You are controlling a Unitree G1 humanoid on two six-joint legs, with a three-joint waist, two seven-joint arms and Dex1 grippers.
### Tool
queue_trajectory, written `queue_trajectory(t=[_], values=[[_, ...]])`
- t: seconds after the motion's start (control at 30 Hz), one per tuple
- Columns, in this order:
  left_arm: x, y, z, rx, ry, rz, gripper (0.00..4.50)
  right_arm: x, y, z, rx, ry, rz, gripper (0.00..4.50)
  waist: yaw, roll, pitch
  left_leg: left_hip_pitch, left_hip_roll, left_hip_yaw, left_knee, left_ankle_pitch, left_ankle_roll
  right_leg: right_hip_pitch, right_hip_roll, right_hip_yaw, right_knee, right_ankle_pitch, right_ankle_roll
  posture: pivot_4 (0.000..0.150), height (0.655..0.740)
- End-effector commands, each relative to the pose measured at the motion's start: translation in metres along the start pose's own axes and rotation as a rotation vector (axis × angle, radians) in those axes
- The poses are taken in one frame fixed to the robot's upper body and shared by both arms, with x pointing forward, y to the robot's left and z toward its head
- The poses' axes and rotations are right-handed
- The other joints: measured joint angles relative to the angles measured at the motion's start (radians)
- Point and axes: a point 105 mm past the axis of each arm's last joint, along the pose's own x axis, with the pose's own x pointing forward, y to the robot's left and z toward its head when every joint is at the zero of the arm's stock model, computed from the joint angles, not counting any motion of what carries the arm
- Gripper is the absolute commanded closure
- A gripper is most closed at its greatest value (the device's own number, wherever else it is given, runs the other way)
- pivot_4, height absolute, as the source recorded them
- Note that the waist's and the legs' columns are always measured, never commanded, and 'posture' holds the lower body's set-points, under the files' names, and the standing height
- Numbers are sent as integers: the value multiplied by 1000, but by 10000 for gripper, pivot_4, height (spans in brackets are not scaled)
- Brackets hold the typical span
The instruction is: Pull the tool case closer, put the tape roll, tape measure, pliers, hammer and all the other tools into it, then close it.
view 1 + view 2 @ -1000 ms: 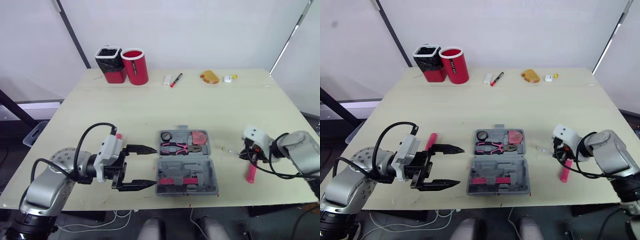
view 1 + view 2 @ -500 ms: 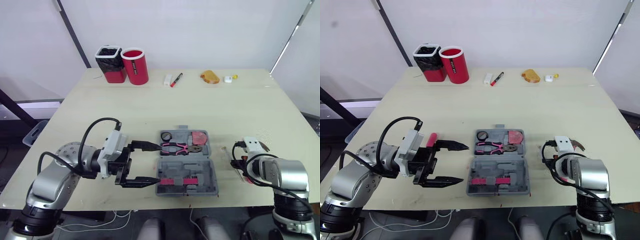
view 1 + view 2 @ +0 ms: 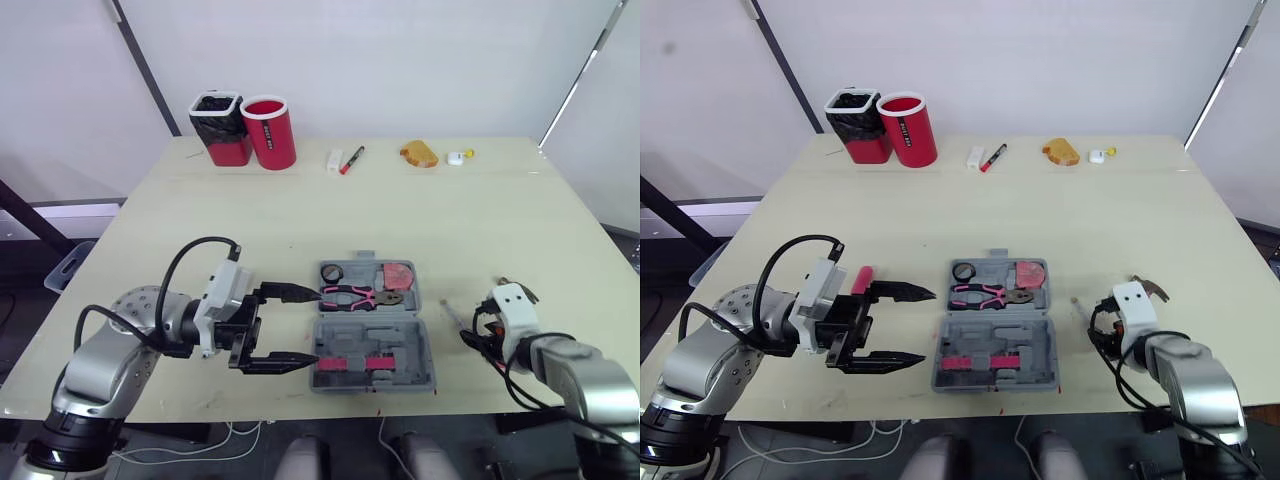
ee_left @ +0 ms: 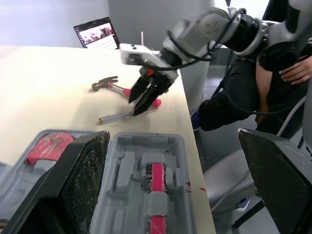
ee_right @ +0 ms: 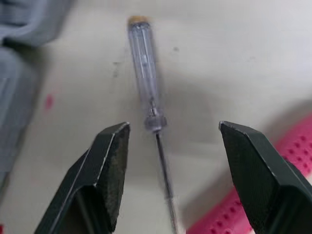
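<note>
Left claw (image 3: pixel 929 325) is wide open, with its tips at the left end of the case (image 3: pixel 420 350); I can't tell if they touch it. I'd park it there as a stop so the case doesn't slide when I load it. A pink-handled tool (image 3: pixel 862 280) lies on the table just behind that claw, for later.

The case sits open near the middle of the table's front edge. The pliers (image 3: pixel 360 295) are already in the far half.

The step in hand, as I judge it, is grabbing the screwdriver (image 5: pixel 144 63). It lies on the table near the front edge, between the case and the hammer (image 4: pixel 109 85), apart from both. Right claw (image 5: pixel 174 129) is open and empty, with its fingers either side of the shaft just past the collar.

- Come straight down and keep the shaft centred.
- I'd shift the grip toward the handle, because the thin shaft could roll or slip out.
- Watch the outer finger: the hammer's pink handle lies just beside it and could get nudged or pinched.
- Close slowly and lift level.
- Carry it left to a free slot in the case.

The screwdriver is small, with a clear plastic handle, a brownish cap at the end, a metal collar and a thin steel shaft. It looks light, smooth and round, so it will probably roll. The hammer has a dark head and a pink ribbed grip.
</note>
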Motion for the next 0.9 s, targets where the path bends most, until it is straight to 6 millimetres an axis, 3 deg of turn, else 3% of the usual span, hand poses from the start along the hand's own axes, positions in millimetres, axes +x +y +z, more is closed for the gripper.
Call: queue_trajectory(t=[0.03,0.5,0.6,0.77,0.9], values=[[-3,0,5,34,-4,4,0,-2,12,15,-83,-150,104,14513,-1,0,0,0,0,0,0,0,0,0,0,0,0,0,1,1500,7400],[-4,1,9,44,3,-4,0,22,-3,-17,-27,-213,73,14513,4,-1,0,1,0,0,0,0,0,0,0,1,0,0,0,1500,7400],[-4,1,9,46,2,-7,0,23,-2,-22,-23,-216,75,21651,4,-1,0,1,0,0,1,0,0,1,0,1,1,0,0,1500,7400],[-5,2,10,47,0,-6,0,22,2,-26,-41,-215,74,42065,4,-1,-1,1,0,0,0,0,0,1,0,1,0,0,-1,1500,7400],[-4,2,10,44,-4,-9,0,20,1,-22,-81,-237,64,43663,4,-1,-1,1,0,0,0,0,0,1,1,1,1,0,-1,1500,7400]])
